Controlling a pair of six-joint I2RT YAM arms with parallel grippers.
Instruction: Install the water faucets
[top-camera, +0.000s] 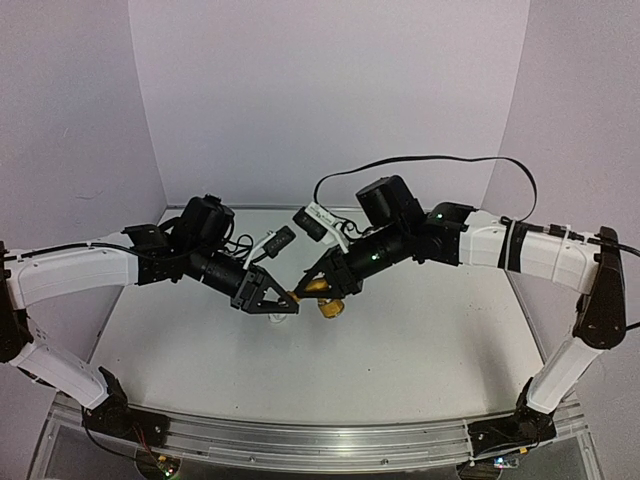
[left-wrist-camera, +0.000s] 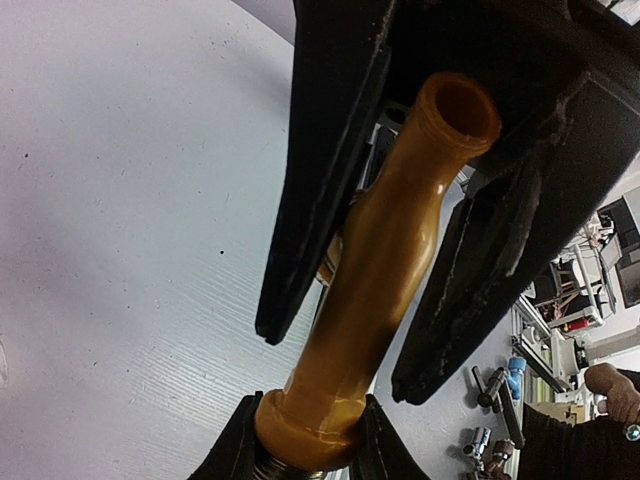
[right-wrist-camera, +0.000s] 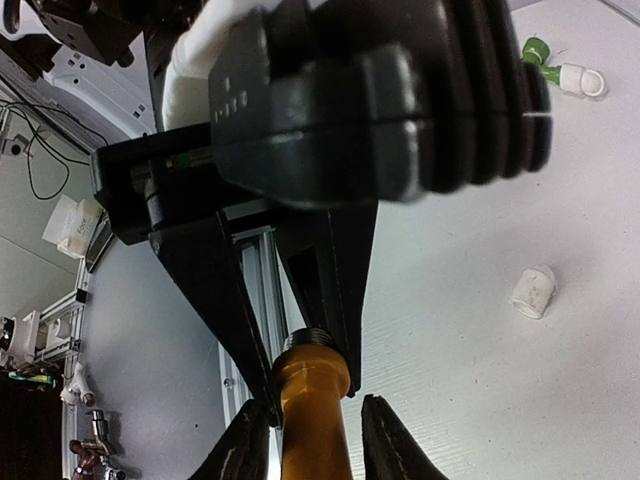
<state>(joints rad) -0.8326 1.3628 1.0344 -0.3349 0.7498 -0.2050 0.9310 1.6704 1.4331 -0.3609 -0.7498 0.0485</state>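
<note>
A yellow-gold water faucet (top-camera: 318, 287) hangs above the middle of the table between both arms, its round knob (top-camera: 332, 308) pointing down. My left gripper (top-camera: 283, 300) is shut on the collar at its threaded end (left-wrist-camera: 310, 430). My right gripper (top-camera: 310, 283) reaches in from the right, its fingers (left-wrist-camera: 300, 200) drawn close along the faucet's body (left-wrist-camera: 385, 250). In the right wrist view, thin gaps show between the faucet (right-wrist-camera: 312, 420) and my right gripper's (right-wrist-camera: 315, 430) tips, so contact is unclear. A green faucet (right-wrist-camera: 535, 50) lies on the table.
A white pipe fitting (right-wrist-camera: 583, 80) lies against the green faucet, and another (right-wrist-camera: 532, 290) lies alone on the tabletop. An aluminium rail (top-camera: 320, 440) runs along the near edge. Purple walls close in the back and sides. Loose tools (left-wrist-camera: 495, 385) lie beyond the table.
</note>
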